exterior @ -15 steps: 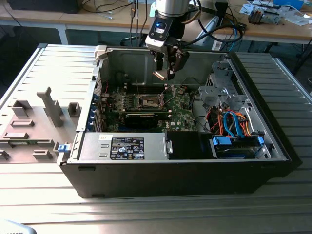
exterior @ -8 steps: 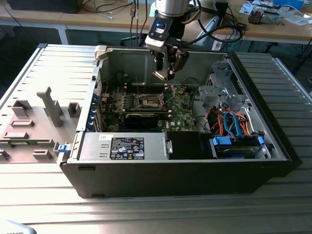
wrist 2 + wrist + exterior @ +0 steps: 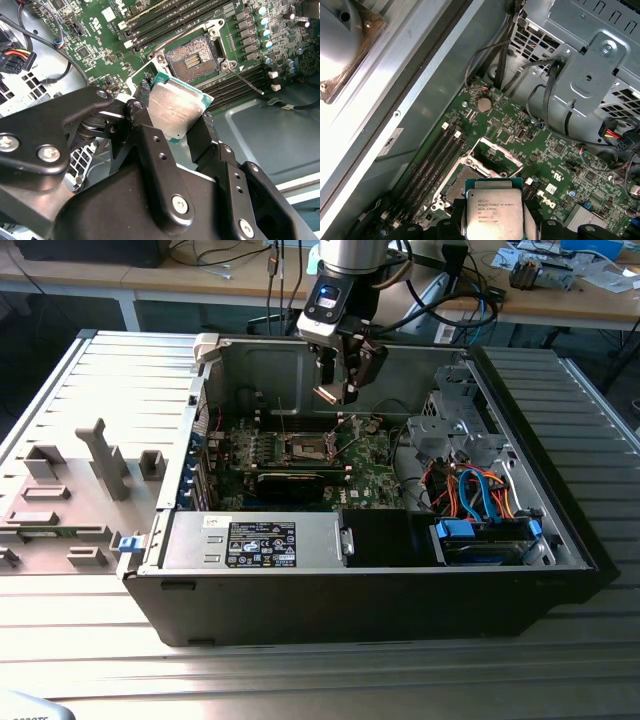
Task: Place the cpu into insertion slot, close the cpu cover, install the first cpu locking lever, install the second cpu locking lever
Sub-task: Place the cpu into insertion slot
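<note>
Black fingers (image 3: 150, 145) of the gripper (image 3: 175, 112) pinch the cpu (image 3: 176, 105) by two opposite edges, holding it clear above the green board (image 3: 100, 30). Just beyond them the insertion slot (image 3: 192, 59) lies bare and unfilled. Its cpu cover (image 3: 501, 151) appears swung up, though it is partly hidden.

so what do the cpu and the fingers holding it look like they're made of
The cpu: dull silvery metal lid, faintly reflective, on a thin green base showing at its edges, likely circuit-board laminate. The fingers: matte black, smooth, with screw holes; coated metal or hard plastic, cannot tell which.
</note>
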You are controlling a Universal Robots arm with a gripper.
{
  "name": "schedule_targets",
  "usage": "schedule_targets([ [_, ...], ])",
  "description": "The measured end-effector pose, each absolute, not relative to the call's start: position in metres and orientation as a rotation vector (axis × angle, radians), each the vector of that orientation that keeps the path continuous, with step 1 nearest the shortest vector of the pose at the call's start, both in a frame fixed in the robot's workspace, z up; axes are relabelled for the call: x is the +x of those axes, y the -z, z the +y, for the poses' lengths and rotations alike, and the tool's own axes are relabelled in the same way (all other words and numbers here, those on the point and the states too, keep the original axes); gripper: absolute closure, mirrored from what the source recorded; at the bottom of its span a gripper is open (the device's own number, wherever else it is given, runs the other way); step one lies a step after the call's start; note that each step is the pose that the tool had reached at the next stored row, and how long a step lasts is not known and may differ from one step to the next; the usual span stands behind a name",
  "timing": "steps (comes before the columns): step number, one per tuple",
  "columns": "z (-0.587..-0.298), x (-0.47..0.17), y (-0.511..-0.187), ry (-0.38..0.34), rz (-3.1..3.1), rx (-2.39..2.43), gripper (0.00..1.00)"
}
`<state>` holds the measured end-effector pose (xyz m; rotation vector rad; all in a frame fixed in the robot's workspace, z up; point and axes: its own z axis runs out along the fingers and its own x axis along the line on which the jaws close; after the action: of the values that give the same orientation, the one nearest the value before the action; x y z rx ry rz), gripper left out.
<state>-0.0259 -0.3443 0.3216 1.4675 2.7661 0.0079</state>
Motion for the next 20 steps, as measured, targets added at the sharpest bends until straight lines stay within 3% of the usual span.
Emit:
schedule_targets([
  [20, -0.3443, -0.0259, -0.3216, -0.007, 2.755, 1.488, 0.46],
])
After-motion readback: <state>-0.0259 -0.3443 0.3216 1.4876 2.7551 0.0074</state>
